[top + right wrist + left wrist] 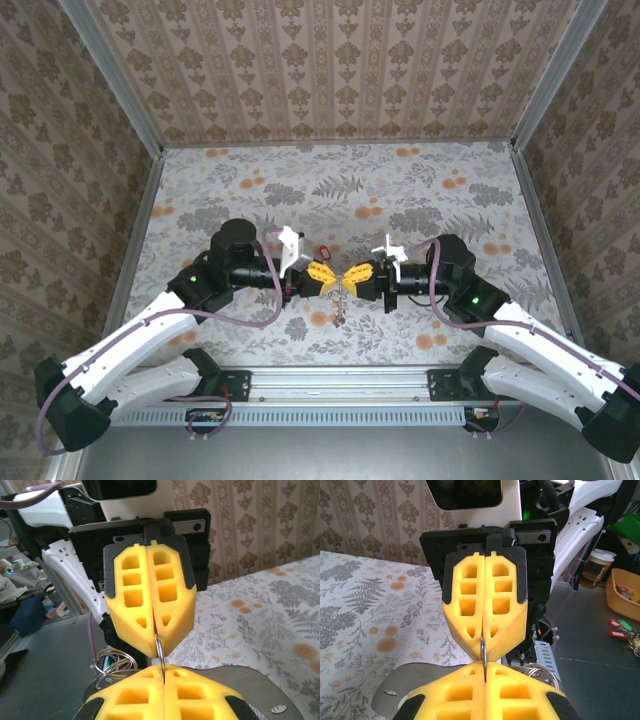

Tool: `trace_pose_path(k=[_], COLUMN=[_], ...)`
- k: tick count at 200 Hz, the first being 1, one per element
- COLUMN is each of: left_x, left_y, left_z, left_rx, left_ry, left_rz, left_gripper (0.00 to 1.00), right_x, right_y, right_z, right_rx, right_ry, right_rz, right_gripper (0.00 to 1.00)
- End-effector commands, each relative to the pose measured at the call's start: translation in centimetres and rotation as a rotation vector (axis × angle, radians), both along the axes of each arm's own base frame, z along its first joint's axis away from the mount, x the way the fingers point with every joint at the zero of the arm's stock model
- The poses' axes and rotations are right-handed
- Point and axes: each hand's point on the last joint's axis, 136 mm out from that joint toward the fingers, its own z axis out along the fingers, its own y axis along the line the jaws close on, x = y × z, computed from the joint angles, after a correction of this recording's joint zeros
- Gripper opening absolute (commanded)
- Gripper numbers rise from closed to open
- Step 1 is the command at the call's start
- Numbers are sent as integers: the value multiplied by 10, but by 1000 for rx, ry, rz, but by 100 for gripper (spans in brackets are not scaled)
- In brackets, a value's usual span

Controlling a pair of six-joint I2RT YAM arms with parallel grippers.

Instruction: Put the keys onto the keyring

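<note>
My left gripper (pixel 333 276) and right gripper (pixel 350 274) meet tip to tip over the middle of the table. Both are shut on the same thin metal keyring (pixel 483 649), which shows edge-on between the two pairs of yellow fingers (pixel 465 630). In the right wrist view the keyring (pixel 158 650) runs from the left gripper's closed jaws above into my right gripper (pixel 163 669) below. A bundle of silvery loops (pixel 111 661) hangs beside the jaws. Seen from above, a small silvery piece, probably the keys (pixel 340 304), dangles under the grippers. A red oval loop (pixel 322 318) lies next to it.
The floral table (pixel 420 200) is walled with patterned panels on three sides. The small red loop (pixel 325 250) lies just behind the grippers. Off the table, the left wrist view shows an orange bin (pixel 623 594), a paper cup (pixel 600 562) and red and green key tags (pixel 619 628).
</note>
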Motion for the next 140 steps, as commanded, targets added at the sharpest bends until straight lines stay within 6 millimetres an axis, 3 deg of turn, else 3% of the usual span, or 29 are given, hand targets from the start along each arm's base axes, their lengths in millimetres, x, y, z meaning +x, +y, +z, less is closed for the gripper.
trace_pose_path(k=[1, 13, 53, 107, 140], left_x=[1, 3, 10, 1, -1], left_y=[-1, 2, 10, 13, 19], left_z=[0, -5, 0, 10, 15], left_rx=[17, 41, 73, 92, 82], left_ry=[-1, 4, -24, -40, -56], left_rz=[6, 33, 98, 56, 67], left_gripper=[0, 0, 18, 26, 27], right_x=[12, 13, 15, -7, -16], right_y=[-7, -10, -12, -2, -5], right_z=[27, 26, 8, 1, 9], right_rx=[18, 5, -90, -143, -123], right_ry=[-71, -85, -143, -310, -455], right_rz=[-106, -130, -184, -131, -170], right_gripper=[0, 0, 0, 0, 0])
